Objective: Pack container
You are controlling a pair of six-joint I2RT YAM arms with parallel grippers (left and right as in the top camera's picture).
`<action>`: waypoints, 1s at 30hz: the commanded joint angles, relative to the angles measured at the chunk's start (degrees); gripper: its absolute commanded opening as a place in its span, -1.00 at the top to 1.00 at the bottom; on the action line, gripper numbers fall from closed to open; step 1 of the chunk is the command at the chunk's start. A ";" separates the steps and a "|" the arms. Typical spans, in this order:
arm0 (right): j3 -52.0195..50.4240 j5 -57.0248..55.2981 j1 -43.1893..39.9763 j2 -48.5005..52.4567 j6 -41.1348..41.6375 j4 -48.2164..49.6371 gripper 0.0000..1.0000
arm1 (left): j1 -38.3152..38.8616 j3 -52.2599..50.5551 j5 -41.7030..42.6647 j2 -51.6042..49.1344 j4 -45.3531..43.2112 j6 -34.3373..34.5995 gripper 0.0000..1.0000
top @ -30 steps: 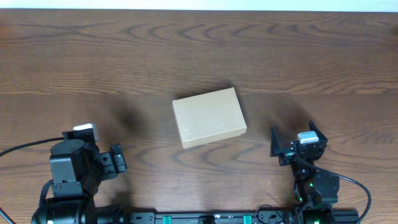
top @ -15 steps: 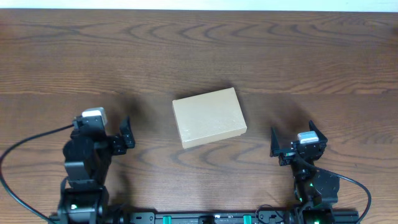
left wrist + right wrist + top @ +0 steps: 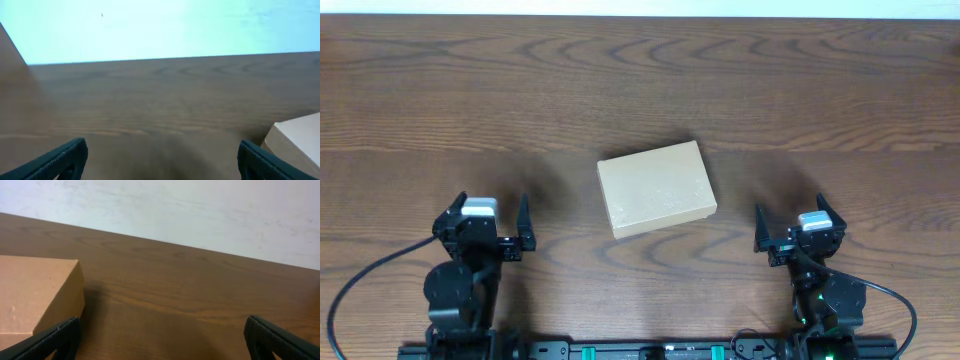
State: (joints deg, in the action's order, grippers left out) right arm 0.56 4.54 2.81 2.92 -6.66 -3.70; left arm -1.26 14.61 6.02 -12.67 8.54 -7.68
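The container [image 3: 656, 188] sits mid worktop [image 3: 640, 80], long axis roughly left edge to right edge, lid apparently shut. Your left gripper [image 3: 485, 225] and right gripper [image 3: 798, 226] sit near the front edge, both spread, empty — right slightly nearer. Wrist views catch only a box corner; overhead shows it whole.

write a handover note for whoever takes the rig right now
Left gripper: open, empty, to one side of the box, not touching it.
Right gripper: open, empty, on the box's other side, not touching it.
The box lies flat on the table between the arms, slightly turned, lid shut.
Done: nothing that shows.
Left: open the box, pack it, close it.
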 commanded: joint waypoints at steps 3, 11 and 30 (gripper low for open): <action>-0.24 0.39 -0.11 -0.39 0.81 -0.15 -0.98 | 0.61 -0.44 -0.42 4.46 4.87 -3.02 -0.90; -0.24 0.39 -0.11 -0.39 0.81 -0.15 -0.99 | 1.29 -3.54 0.07 10.21 7.96 -1.75 -0.91; -0.24 0.39 -0.11 -0.39 0.81 -0.15 -0.99 | 1.33 -11.34 1.33 12.48 2.56 1.22 -0.91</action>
State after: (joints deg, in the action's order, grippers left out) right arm 0.54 4.51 2.81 2.92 -6.66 -3.68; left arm -0.19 5.06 7.14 -0.73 10.79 -7.51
